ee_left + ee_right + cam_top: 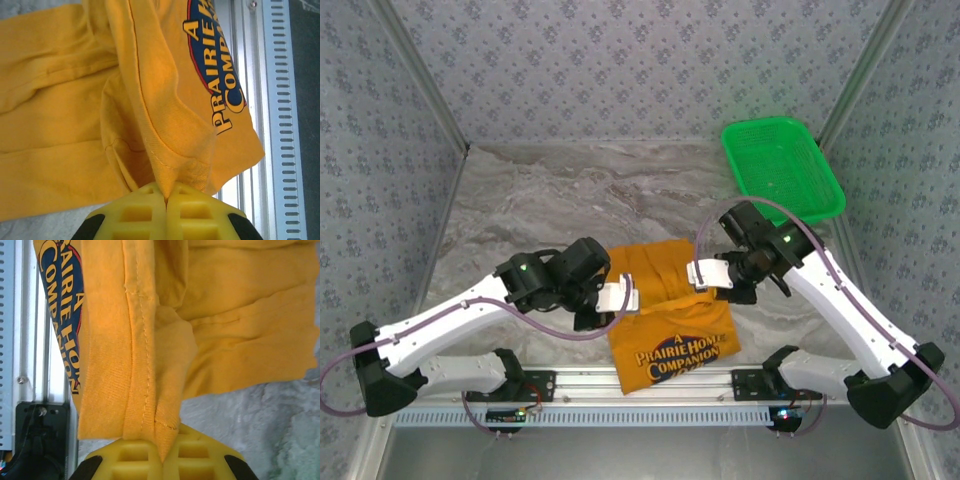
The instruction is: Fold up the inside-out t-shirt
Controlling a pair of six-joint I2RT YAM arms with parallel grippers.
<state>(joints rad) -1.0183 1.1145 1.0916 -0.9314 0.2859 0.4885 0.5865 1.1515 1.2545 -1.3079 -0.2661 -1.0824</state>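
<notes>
My left gripper and right gripper are each clamped on opposite edges of the t-shirt, mid-fold on the desk. Next, I judge, both must carry the cloth over evenly.

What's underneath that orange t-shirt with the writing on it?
The t-shirt spreads over the marbled table, its printed end draped over the metal rail at the near edge. Whether anything lies beneath the cloth is hidden.

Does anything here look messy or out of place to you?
Yes: the t-shirt lies bunched, and its printed end drapes past the near edge of the table over the metal rail. The left tool and right tool each pinch a side of it.
</notes>
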